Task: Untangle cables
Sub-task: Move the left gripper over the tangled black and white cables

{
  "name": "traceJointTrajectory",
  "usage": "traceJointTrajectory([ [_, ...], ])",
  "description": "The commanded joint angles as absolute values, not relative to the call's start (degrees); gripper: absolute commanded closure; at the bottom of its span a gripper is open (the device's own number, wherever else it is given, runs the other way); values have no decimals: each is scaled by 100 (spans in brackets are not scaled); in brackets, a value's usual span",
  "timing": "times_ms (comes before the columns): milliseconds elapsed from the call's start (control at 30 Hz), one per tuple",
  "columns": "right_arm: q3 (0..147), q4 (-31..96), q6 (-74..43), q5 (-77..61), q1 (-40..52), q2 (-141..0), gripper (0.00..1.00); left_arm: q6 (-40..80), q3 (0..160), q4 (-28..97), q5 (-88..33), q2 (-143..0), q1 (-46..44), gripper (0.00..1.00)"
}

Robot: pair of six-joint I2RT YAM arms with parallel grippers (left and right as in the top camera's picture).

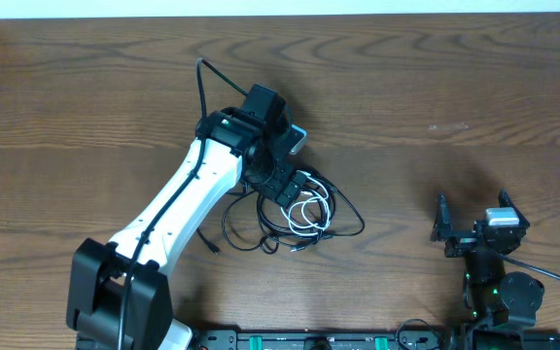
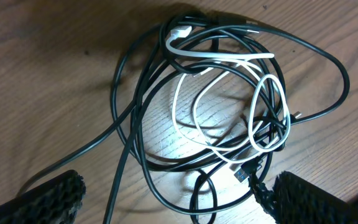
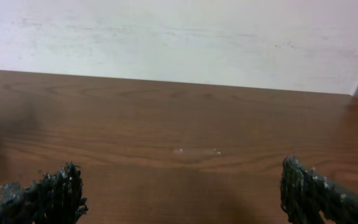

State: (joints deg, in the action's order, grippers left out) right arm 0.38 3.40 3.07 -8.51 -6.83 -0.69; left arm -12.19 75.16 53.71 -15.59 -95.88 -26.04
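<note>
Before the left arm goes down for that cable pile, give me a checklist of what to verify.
1. The left hand is open: ok.
2. It sits above the tangle: ok.
3. The white cable is easy to find: ok, looped among the black cables.
4. Cables lie separated: not ok, they form one knotted pile.
5. The right hand is open, away from the pile, over bare table: ok.
6. How many black cables there are: cannot tell.
</note>
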Motion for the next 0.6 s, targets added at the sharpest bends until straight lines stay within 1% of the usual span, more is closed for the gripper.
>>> traceJointTrajectory([
  [0,32,362,215,-854,-624,-38,1,-1173,7614,5382,-1640,-9832,-2622,3],
  [167,32,362,215,-854,-624,-38,1,-1144,7614,5295,-1844,-10084,-2624,2],
  [300,32,362,174,-856,-624,-38,1,-751,7614,4901,-1839,-10123,-2624,2],
  [400,32,362,-228,-851,-624,-38,1,-421,7614,4571,-1839,-10151,-2624,2],
  [567,32,362,-659,-847,-624,-38,1,-414,7609,4486,-1839,-10315,-2624,2],
])
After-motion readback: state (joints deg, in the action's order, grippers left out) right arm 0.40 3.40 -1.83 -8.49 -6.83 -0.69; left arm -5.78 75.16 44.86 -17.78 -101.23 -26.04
